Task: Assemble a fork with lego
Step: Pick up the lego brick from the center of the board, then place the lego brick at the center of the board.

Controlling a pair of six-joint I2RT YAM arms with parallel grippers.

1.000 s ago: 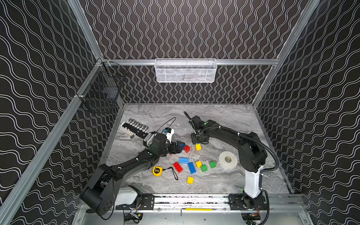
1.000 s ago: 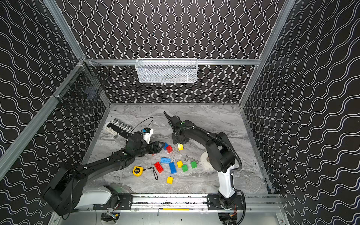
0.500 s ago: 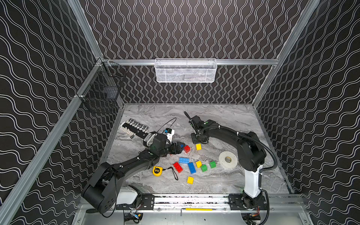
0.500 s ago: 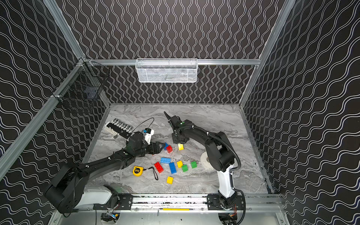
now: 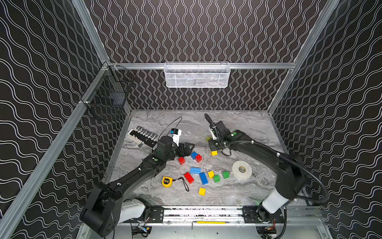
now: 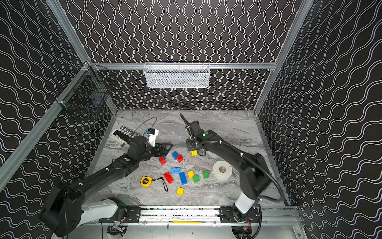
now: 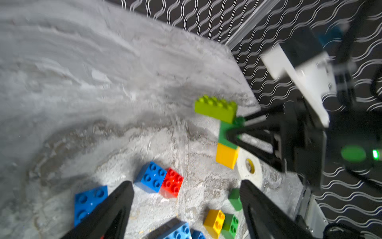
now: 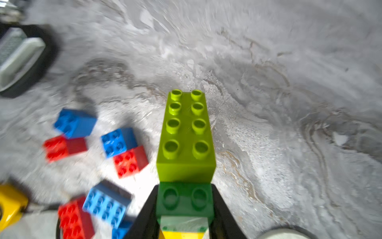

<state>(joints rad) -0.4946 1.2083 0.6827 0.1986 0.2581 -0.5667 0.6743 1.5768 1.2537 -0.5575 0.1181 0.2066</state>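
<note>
My right gripper [image 8: 185,203] is shut on a stack of lego: a lime oblong brick [image 8: 186,134] on top, a dark green brick [image 8: 185,198] between the jaws, and a yellow brick [image 5: 214,152] at the bottom. The left wrist view shows the same stack [image 7: 226,132] standing upright. My left gripper [image 7: 186,183] is open and holds nothing. It hangs just left of a joined blue and red pair [image 5: 196,156]. A second blue and red pair [image 5: 181,160] lies below its jaws. Several loose bricks [image 5: 203,178] lie nearer the front, in both top views.
A yellow tape measure [image 5: 166,181] with a black strap lies front left of the bricks. A white tape roll [image 5: 241,169] lies under my right arm. A socket rack [image 5: 142,134] sits at the left wall. A white mesh basket [image 5: 197,74] and a black wire basket [image 5: 107,99] hang on the walls.
My right jaws have closed on the stack. My left jaws have opened wider and shifted a little, so the second pair's red brick now shows beside them.
</note>
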